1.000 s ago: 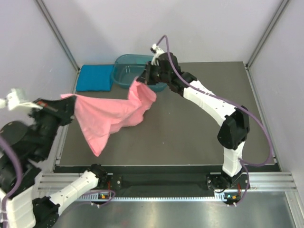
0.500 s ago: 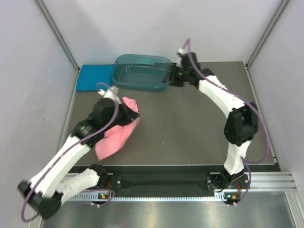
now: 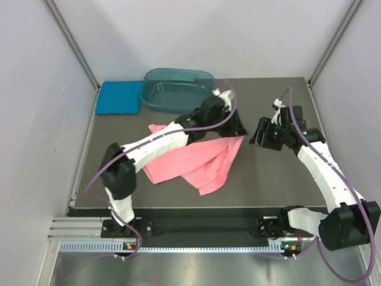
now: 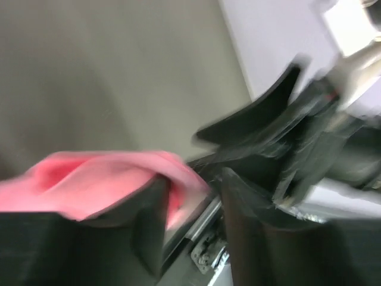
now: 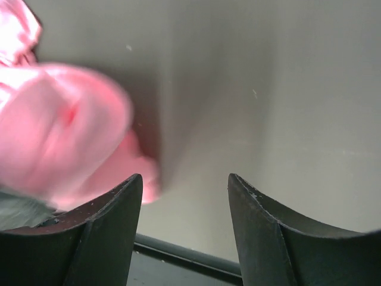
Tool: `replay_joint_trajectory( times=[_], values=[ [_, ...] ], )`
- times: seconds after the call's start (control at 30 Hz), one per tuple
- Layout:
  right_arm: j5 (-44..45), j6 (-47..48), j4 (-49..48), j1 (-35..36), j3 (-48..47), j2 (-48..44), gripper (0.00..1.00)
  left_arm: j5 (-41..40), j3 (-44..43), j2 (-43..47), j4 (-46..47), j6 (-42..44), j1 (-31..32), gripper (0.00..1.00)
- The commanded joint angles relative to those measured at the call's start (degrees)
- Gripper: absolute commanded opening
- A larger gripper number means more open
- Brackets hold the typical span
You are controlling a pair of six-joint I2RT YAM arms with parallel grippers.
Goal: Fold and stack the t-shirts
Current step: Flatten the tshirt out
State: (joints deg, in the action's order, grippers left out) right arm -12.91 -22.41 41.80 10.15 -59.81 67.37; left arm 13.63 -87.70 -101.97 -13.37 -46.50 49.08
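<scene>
Two t-shirts, one tub and two arms counted from the top view. The tub [image 3: 168,106], dark teal and see-through, stands at the back of the tabletop [image 3: 280,179], and neither shirt lies in it. The teal-blue t-shirt [image 3: 119,97] is folded flat in the back-left corner, just beside the tub's left wall. The salmon-pink t-shirt [image 3: 199,161] lies rumpled and loosely spread on the middle of the tabletop, in front of the tub. The left arm [image 3: 161,140] reaches across it, with the left end effector [image 3: 233,126] at the shirt's far right corner. The right end effector [image 3: 257,137] sits just right of that corner, fingers pointing toward it. Left wrist view (blurred): jaws parted, with a pink fold against one finger and stopping short of the other, so not pinched. Right wrist view: jaws wide apart with tabletop showing between them, and pink cloth off to the left of the fingers. Only the top view shows the tub and the teal-blue t-shirt.
</scene>
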Motion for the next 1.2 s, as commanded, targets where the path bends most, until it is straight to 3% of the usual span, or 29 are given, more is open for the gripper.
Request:
replay_joint_trajectory(
  times=[0.0,0.1,0.17,0.33,0.43,0.57,0.67,0.83,1.17],
  values=[
    [-0.3,1.3,0.2,-2.9,3.5,-1.4,0.60,1.8,-14.2,-3.9,-3.0,4.5,1.2,0.49],
    [2.7,1.0,2.0,-4.0,3.3,-1.2,0.60,-1.7,-9.6,-0.3,-4.7,6.7,0.2,0.74],
    [4.6,1.1,2.4,-4.0,2.7,-0.9,0.60,-2.2,-2.9,4.8,-5.5,7.4,-1.1,0.78],
    [3.2,3.3,0.9,-3.0,2.3,1.6,0.64,-9.2,12.7,17.7,-10.9,6.8,-3.6,0.73],
    [-1.0,3.8,-1.2,0.3,2.7,5.7,0.67,-12.5,23.5,26.8,-15.5,3.1,-7.4,0.75],
    [-1.9,1.4,-3.8,5.1,3.4,12.0,0.68,-8.5,34.9,36.3,-20.8,-0.3,-21.2,0.80],
    [-3.3,-0.9,-6.3,7.6,4.6,14.2,0.65,-6.7,40.3,39.9,-20.7,0.4,-26.1,0.79],
    [-3.9,-2.5,-8.1,13.9,5.8,15.5,0.64,-8.9,42.3,41.5,-24.0,0.3,-27.9,0.83],
    [-7.0,-7.8,-14.1,24.7,13.8,16.6,0.66,-6.1,48.6,36.0,-20.5,3.2,-33.1,0.80]
  ],
)
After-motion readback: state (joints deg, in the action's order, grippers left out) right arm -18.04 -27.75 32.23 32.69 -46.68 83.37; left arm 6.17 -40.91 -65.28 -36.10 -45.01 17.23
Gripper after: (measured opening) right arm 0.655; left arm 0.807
